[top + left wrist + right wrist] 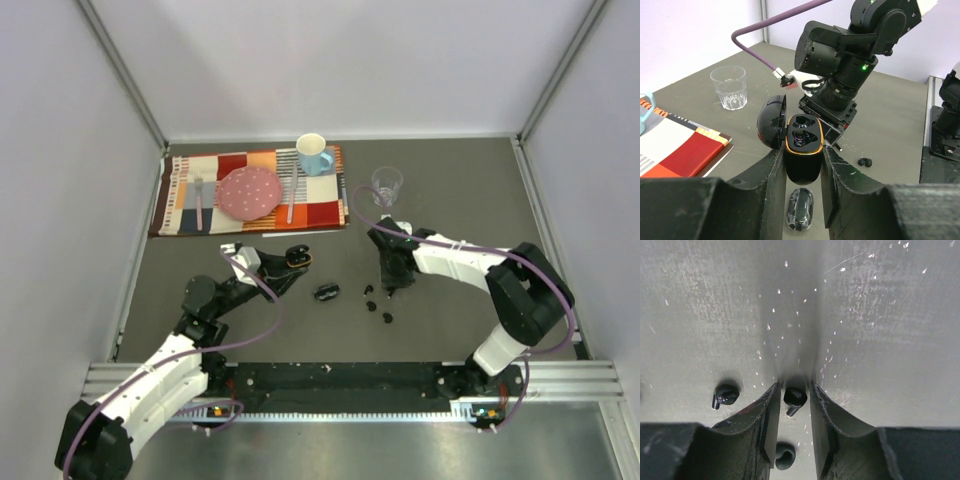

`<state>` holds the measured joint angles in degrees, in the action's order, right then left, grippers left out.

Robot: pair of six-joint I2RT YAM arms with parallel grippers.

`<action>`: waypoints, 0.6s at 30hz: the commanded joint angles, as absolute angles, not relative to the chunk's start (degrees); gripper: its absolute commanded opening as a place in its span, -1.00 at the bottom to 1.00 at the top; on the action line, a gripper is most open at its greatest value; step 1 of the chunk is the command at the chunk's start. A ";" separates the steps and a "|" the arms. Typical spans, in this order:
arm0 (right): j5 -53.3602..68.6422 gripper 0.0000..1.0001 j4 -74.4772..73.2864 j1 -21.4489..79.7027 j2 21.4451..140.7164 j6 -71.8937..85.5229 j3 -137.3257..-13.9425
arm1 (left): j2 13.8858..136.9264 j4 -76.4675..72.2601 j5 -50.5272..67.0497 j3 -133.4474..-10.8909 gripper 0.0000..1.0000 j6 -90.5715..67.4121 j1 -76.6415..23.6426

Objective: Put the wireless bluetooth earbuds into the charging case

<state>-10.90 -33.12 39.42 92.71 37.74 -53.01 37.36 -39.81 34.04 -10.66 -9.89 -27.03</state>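
Note:
My left gripper (288,264) is shut on an open black charging case (802,150) with a gold rim, held above the table with its lid (771,122) swung left. Its sockets look empty. A second, closed black case (327,292) lies on the table under it (800,210). My right gripper (392,288) is down at the table, its fingers narrowly open on either side of one glossy black earbud (795,397), with small gaps on both sides. Other earbuds lie close by (726,395) (784,455); the top view shows loose buds (371,305) (386,318).
A clear glass (387,185) stands behind the right arm. A patchwork placemat (190,215) at the back left holds a pink plate (250,192), a blue mug (314,153), a fork and a knife. Walls enclose the table on three sides.

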 commanded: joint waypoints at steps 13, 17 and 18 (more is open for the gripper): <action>-12.48 -0.38 -32.87 41.31 95.36 43.94 -51.94 | 36.39 -41.84 33.75 -11.42 -1.00 -9.67 -26.81; -13.53 -0.39 -33.66 41.40 95.27 45.17 -52.03 | 36.47 -41.84 33.58 -11.25 -1.00 -9.76 -26.81; -13.62 -0.39 -33.58 41.74 95.27 45.18 -52.12 | 36.56 -41.84 33.57 -11.25 -1.00 -9.76 -26.81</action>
<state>-13.41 -33.47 40.36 92.75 42.61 -52.99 36.75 -39.75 33.78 -10.66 -9.89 -27.03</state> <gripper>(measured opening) 0.309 0.337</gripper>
